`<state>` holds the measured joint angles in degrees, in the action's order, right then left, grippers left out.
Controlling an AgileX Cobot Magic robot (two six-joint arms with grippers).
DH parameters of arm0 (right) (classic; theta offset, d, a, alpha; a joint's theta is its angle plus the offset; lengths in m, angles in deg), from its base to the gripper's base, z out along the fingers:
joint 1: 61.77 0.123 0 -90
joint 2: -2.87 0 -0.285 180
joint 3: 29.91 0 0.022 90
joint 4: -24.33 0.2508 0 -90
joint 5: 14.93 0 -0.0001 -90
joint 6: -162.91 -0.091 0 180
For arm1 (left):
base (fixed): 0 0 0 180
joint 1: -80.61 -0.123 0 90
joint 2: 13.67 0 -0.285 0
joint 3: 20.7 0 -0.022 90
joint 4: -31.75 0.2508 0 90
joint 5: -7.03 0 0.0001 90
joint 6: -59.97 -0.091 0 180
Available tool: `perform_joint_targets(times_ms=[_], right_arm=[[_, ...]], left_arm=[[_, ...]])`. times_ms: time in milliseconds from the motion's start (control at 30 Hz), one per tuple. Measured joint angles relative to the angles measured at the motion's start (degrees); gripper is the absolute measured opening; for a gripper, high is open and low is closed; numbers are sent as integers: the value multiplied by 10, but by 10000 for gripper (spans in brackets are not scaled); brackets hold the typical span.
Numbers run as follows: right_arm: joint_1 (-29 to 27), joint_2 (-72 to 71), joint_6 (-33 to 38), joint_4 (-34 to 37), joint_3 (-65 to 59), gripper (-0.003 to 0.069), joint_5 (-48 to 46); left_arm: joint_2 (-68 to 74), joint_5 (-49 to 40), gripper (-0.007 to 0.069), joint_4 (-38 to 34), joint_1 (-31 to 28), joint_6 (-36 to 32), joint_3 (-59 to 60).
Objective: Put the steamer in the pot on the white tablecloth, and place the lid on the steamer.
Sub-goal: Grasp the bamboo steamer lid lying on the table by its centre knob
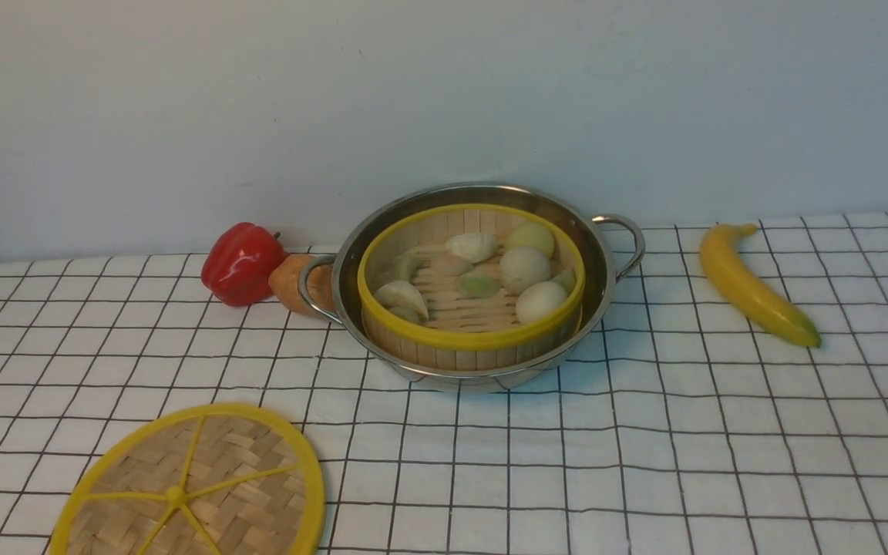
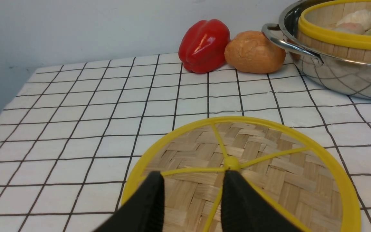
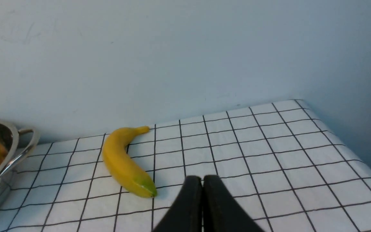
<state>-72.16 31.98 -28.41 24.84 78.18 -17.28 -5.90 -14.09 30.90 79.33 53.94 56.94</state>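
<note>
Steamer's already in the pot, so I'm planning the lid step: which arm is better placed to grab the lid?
Left. The left gripper hangs part open just short of the lid, on its near side. The right gripper is shut, over by the banana on the other side of the pot.

No text, label, brand mark, number or sign can be read in any view. The pot [image 1: 482, 193], steamer [image 1: 475, 339], lid [image 1: 205, 486], red bell pepper [image 1: 242, 262] and banana [image 1: 752, 289] are plain, and the white tablecloth [image 1: 644, 462] carries only its black grid.
</note>
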Motion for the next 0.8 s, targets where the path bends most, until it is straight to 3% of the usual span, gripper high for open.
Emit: perform_joint_targets(times_ms=[100, 333, 800], right_arm=[[0, -66, 0, 3, -41, 32, -4], [0, -194, 0, -8, -57, 43, -121], [8, -210, 22, -5, -58, 75, -170]], left_arm=[[0, 0, 243, 0, 0, 0, 0], [0, 0, 243, 0, 0, 0, 0], [0, 0, 243, 0, 0, 0, 0]])
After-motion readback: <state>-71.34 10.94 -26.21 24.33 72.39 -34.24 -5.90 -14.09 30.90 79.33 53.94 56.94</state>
